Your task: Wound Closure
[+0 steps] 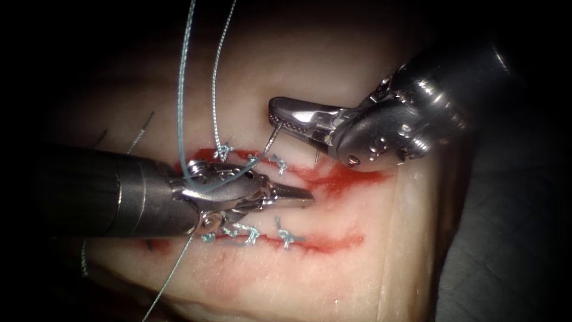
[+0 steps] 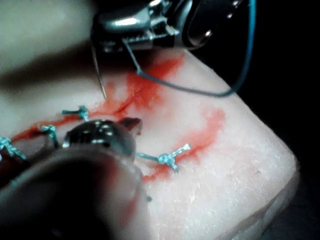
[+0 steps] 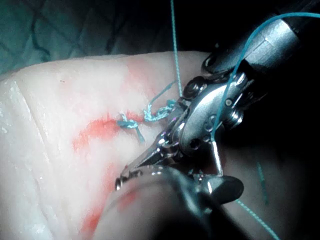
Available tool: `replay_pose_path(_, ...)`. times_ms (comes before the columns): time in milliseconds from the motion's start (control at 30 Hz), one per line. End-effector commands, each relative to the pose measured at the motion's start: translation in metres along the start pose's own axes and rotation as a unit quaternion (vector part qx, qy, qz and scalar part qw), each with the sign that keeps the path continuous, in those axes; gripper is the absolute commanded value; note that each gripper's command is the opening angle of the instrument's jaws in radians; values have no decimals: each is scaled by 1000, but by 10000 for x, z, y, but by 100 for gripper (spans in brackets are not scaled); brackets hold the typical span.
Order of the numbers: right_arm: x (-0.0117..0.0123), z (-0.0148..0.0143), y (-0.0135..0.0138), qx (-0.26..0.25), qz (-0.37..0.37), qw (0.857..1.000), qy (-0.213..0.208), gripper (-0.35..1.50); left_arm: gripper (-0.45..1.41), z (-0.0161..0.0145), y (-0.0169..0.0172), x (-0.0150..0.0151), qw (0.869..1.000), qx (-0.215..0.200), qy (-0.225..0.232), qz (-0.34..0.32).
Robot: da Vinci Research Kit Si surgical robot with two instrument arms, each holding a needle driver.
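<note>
Right tool: we see its fingers clenched on the needle near mid-curve, above the upper red line.
Needle: free of the tissue, tip hanging just over it.
Left tool: fingers closed, grasping nothing we can make out; thread drapes over its wrist.
Knots: along both red lines.
Care: we judge a square entry matters.

my left tool lies over the cut, blocking the middle. my right tool crowds the far side with the needle. thread bars the far left. the tissue near right lies free.
</note>
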Motion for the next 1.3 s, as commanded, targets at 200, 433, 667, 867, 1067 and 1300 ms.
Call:
replay_pose_path(200, -3, 13, 7, -11, -7, 1000, -1, -35, -45, 6, 3, 0, 1000, 0, 0, 0)
replay_pose_path(433, -4, 16, 11, -14, 11, 1000, -2, -35, -45, 6, 3, 0, 1000, 0, 0, 0)
replay_pose_path(667, -5, 16, 12, -16, 20, 1000, -2, -35, -45, 11, 4, 1, 1000, -5, 1, -5)
replay_pose_path(867, -5, 15, 7, -9, 22, 1000, -2, -35, -45, 19, 7, 19, 997, -52, 56, -25)
replay_pose_path(1067, -5, 15, 4, -2, 24, 1000, -3, -35, -45, 19, 8, 22, 996, -59, 64, -27)
replay_pose_path(1300, -6, 16, 6, -12, 23, 1000, -3, -35, -45, 18, 7, 20, 996, -59, 66, -28)
